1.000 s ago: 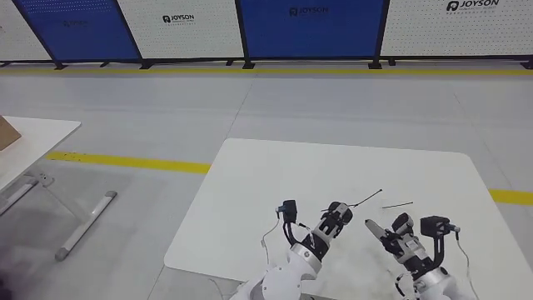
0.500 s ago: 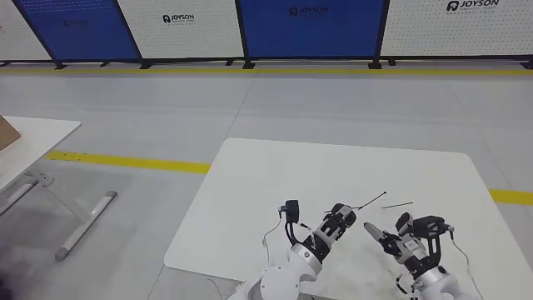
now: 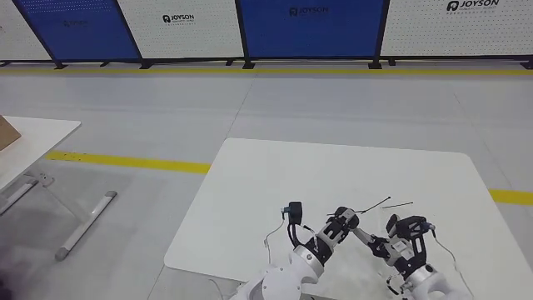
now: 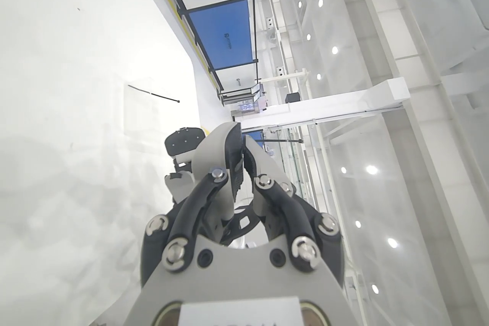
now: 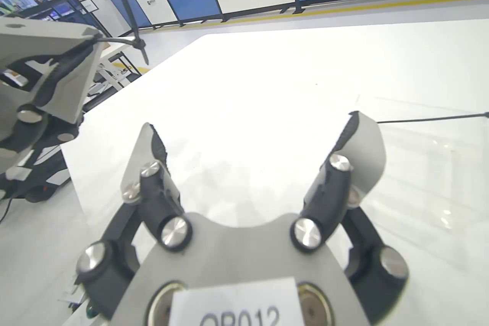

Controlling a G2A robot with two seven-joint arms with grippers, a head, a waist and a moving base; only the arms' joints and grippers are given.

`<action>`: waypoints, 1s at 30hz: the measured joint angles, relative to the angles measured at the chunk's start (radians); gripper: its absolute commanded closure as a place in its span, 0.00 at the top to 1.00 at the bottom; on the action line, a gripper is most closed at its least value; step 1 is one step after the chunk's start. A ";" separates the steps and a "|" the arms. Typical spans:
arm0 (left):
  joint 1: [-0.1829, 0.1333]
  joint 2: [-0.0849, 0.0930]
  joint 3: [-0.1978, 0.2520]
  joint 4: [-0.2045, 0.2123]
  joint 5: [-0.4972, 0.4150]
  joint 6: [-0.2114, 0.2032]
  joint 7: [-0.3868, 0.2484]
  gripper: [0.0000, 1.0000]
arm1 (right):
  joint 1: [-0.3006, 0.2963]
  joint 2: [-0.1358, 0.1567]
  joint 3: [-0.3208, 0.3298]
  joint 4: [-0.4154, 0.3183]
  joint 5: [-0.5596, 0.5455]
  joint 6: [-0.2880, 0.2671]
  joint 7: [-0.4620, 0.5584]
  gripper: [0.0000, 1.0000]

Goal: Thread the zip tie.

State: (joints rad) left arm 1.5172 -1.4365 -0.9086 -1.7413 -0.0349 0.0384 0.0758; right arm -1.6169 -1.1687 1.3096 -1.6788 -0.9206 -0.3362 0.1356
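Left hand point(image 4: 241, 136) is clamped on the zip tie point(image 4: 275, 141) and holds it above the desk point(image 3: 333, 167), low in the middle of the top view, with the head end poking out past the fingertips. Right hand point(image 5: 252, 121) gapes wide just beside it, holding nothing. A second zip tie point(image 3: 397, 205) lies flat just to the right. The tail is in view. The right hand should probably pinch it near the tip and feed it squarely into a steady head.

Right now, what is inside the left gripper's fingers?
A black zip tie is pinched in the left gripper, one end sticking out past its tips. The stretch between the pads is covered, so how much is clamped cannot be seen.
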 measured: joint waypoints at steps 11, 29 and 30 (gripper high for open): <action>-0.002 0.000 0.008 0.005 -0.005 -0.010 0.011 0.00 | 0.000 0.002 0.008 0.010 0.050 0.002 -0.034 1.00; -0.022 -0.005 0.035 0.030 0.002 -0.012 0.028 0.00 | 0.002 0.008 -0.005 -0.006 0.094 -0.004 -0.035 0.68; -0.023 -0.005 0.038 0.032 0.004 -0.012 0.029 0.00 | 0.002 0.009 -0.007 -0.008 0.100 -0.004 -0.039 0.53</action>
State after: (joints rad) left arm 1.4940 -1.4416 -0.8711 -1.7091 -0.0307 0.0269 0.1052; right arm -1.6147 -1.1598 1.3022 -1.6865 -0.8209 -0.3400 0.0965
